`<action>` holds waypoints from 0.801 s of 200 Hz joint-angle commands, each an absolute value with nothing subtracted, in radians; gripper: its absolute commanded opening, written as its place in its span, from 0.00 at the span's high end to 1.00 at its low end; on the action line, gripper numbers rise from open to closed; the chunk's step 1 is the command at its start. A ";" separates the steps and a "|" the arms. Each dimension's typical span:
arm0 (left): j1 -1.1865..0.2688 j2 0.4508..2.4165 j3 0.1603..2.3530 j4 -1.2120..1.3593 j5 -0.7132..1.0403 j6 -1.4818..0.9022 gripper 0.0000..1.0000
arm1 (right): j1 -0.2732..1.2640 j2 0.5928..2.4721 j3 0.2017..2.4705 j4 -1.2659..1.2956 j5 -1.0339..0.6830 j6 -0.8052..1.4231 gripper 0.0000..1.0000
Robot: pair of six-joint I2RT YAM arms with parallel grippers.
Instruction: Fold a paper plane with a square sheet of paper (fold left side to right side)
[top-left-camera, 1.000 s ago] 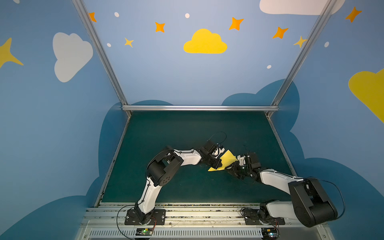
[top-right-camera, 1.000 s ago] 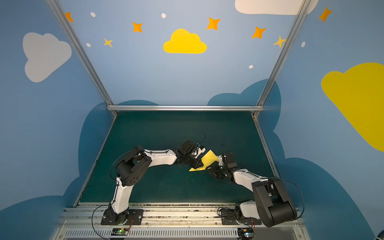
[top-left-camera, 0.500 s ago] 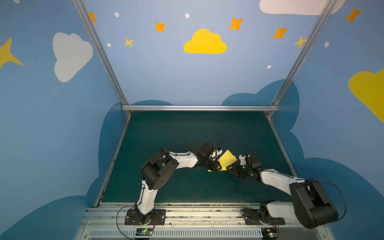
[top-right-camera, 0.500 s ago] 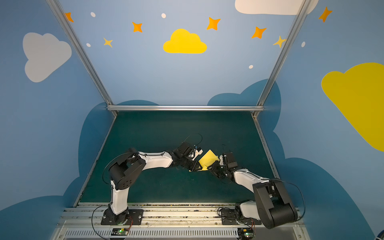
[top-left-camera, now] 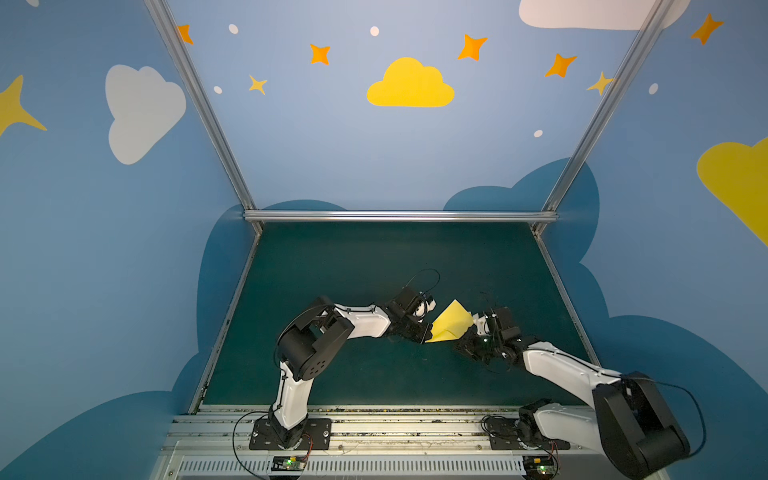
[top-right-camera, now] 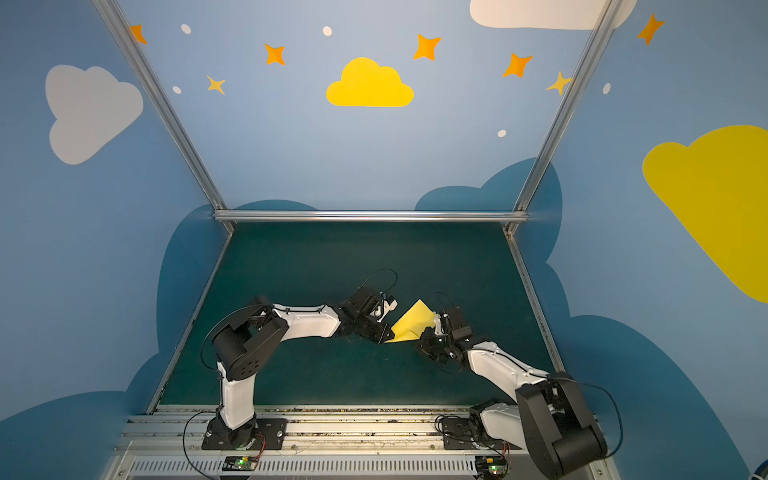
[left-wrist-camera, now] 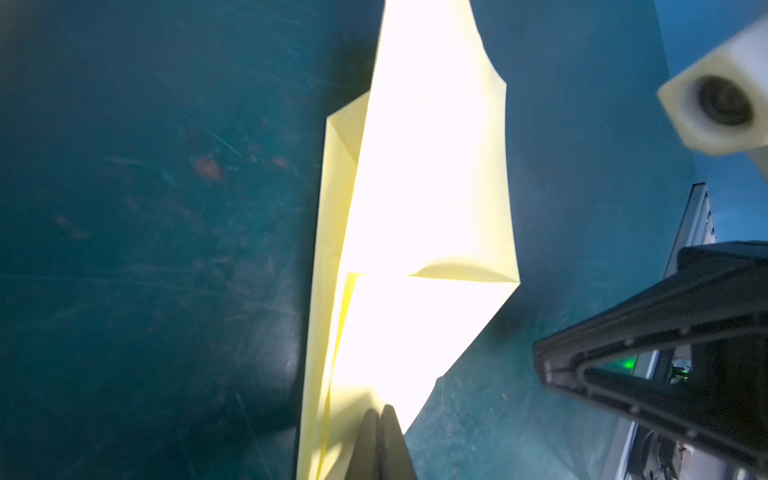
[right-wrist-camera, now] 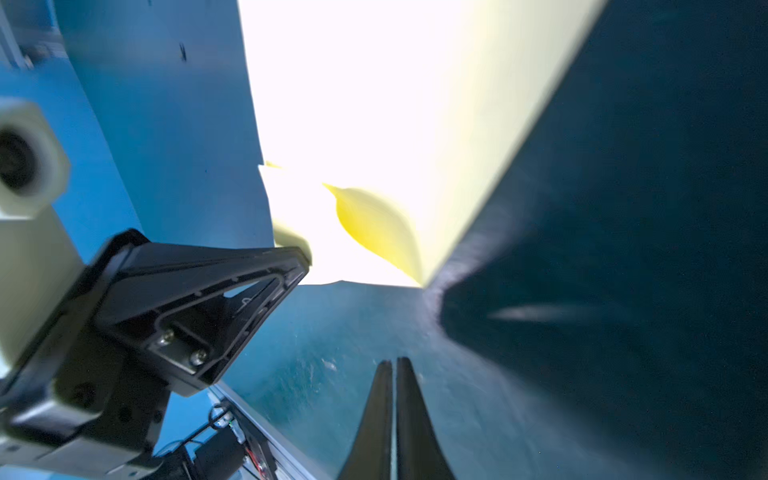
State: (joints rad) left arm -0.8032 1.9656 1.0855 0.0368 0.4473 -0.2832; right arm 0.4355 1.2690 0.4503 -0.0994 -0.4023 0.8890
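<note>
Paper (top-left-camera: 452, 324), pale yellow, part-folded w/ layered flaps, sits on mat (top-left-camera: 374, 266) near its middle, btwn both grippers in both top views; one flap bulges up. L gripper (left-wrist-camera: 380, 412): fingers pressed together, tips on paper's corner nearest L arm; pinching or just pressing, can't tell. R gripper (right-wrist-camera: 394, 365): fingers pressed together too, holding nothing, tips over bare mat just short of paper's edge.
</note>
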 commanded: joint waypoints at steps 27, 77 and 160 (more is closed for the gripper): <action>-0.799 1.997 1.064 0.029 0.430 -0.278 0.95 | 0.510 1.438 0.588 -0.007 -0.380 0.885 0.97; -0.799 1.995 1.062 0.023 0.430 -0.270 0.95 | 0.547 1.613 0.668 0.032 -0.377 0.882 0.99; -0.791 2.004 1.055 0.020 0.437 -0.266 0.97 | 0.503 1.517 0.454 0.046 -0.324 0.896 1.00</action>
State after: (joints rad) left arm -0.7975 1.9656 1.0767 0.0486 0.4583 -0.2844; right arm 0.5194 1.5333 0.5323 0.1448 -0.3637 0.9020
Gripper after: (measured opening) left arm 0.047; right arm 0.047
